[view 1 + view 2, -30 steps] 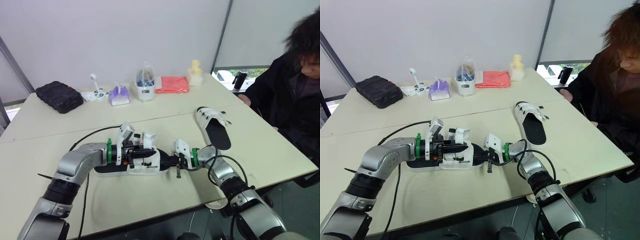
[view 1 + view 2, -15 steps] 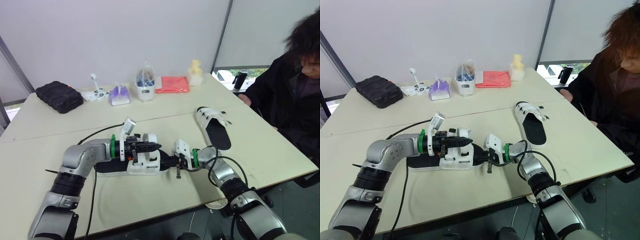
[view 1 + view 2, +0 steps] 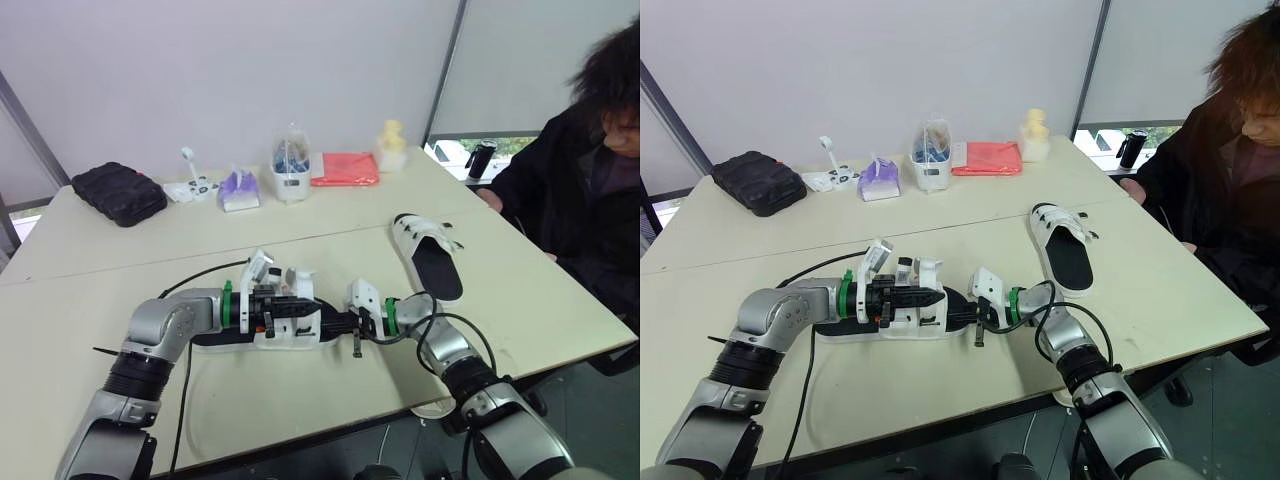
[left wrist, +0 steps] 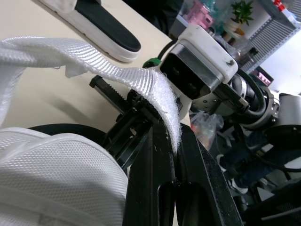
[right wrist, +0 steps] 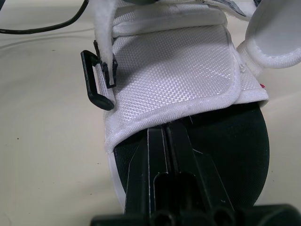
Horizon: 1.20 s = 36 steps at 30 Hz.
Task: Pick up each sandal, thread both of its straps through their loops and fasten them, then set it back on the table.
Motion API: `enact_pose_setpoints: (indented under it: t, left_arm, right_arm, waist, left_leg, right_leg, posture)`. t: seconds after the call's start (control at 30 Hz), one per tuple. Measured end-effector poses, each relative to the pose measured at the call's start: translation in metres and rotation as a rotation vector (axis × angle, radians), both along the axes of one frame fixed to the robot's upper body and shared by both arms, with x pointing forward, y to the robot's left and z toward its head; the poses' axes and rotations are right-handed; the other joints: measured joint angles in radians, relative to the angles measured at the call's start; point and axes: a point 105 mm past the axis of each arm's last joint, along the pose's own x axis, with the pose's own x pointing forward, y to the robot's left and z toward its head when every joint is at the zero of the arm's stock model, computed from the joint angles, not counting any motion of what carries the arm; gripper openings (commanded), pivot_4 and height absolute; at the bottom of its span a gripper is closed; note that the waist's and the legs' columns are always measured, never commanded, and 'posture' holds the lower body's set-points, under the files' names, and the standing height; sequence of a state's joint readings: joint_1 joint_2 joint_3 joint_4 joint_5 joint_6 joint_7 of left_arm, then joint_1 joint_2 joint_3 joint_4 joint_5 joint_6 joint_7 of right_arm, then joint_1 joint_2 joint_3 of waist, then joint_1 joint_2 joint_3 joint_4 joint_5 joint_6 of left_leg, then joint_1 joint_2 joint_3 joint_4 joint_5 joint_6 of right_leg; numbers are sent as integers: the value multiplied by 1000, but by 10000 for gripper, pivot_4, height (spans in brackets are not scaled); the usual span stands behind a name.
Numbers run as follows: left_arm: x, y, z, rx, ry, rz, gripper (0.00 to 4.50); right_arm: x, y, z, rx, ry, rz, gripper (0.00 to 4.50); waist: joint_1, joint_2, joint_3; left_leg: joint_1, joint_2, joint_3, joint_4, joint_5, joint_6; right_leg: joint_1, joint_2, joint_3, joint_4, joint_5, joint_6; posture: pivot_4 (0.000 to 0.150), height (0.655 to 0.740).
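Note:
A white sandal with a black sole (image 3: 292, 328) lies on the table in front of me. My left gripper (image 3: 303, 306) hovers over its upper, shut on a white strap (image 4: 117, 70) that arches up from the sandal. My right gripper (image 3: 341, 322) is shut over the end of the sandal's black sole (image 5: 235, 141). The right wrist view shows a black loop (image 5: 94, 78) at the side of the mesh upper (image 5: 174, 66), with a strap end standing beside it. A second white sandal (image 3: 429, 256) lies flat farther off to the right.
Along the table's far side are a black case (image 3: 118, 192), a purple pouch (image 3: 238, 190), a clear container (image 3: 290, 165), a red cloth (image 3: 345, 168) and a yellow object (image 3: 390, 146). A person in dark clothes (image 3: 590, 190) sits at the right. A black cable (image 3: 190, 270) crosses the table.
My left gripper, raised and reaching right half a second ago, has drawn back slightly over the sandal with the strap. The right arm and sandal stay put.

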State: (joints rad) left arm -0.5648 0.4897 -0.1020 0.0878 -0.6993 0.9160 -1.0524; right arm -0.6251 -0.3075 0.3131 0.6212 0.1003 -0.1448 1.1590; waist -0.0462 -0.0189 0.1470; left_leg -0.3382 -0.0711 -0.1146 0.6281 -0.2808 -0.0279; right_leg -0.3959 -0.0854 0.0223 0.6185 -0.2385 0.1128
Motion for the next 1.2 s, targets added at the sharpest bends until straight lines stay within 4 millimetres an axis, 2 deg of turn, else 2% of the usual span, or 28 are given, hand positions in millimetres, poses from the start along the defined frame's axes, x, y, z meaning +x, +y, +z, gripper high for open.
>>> enact_pose_setpoints:
  t: [0.23,0.83,1.0,1.1,1.2]
  left_arm:
    - [-1,-8,0,-32,46,0,327]
    - [-2,3,-3,24,-2,-2,327]
    - [9,4,-9,105,-88,42,327]
    - [12,4,-23,189,-127,49,327]
    - [12,4,-22,206,-166,37,327]
  right_arm:
    - [0,0,0,1,-3,-4,0]
    - [-1,0,-1,4,-3,-10,0]
    - [-1,1,-1,6,-4,-10,0]
    - [-1,1,-1,6,-3,-11,0]
    - [-1,1,-2,4,-3,-12,0]
  waist:
    - [0,0,0]
    - [0,0,0]
    - [0,2,-1]
    - [0,3,-2]
    - [0,4,-3]
  left_leg:
    - [0,0,0,0,0,0]
    - [0,0,0,-1,0,0]
    - [0,0,0,-2,0,0]
    - [0,0,0,-2,0,0]
    - [0,0,0,-2,0,0]
  right_leg:
    - [0,0,0,0,0,0]
    - [0,0,0,-1,0,0]
    - [0,0,0,-2,0,0]
    - [0,0,0,-2,0,0]
    - [0,0,0,-2,0,0]
  posture:
    - [1500,7400]
    - [1500,7400]
    - [1500,7400]
    - [1500,7400]
    - [1500,7400]
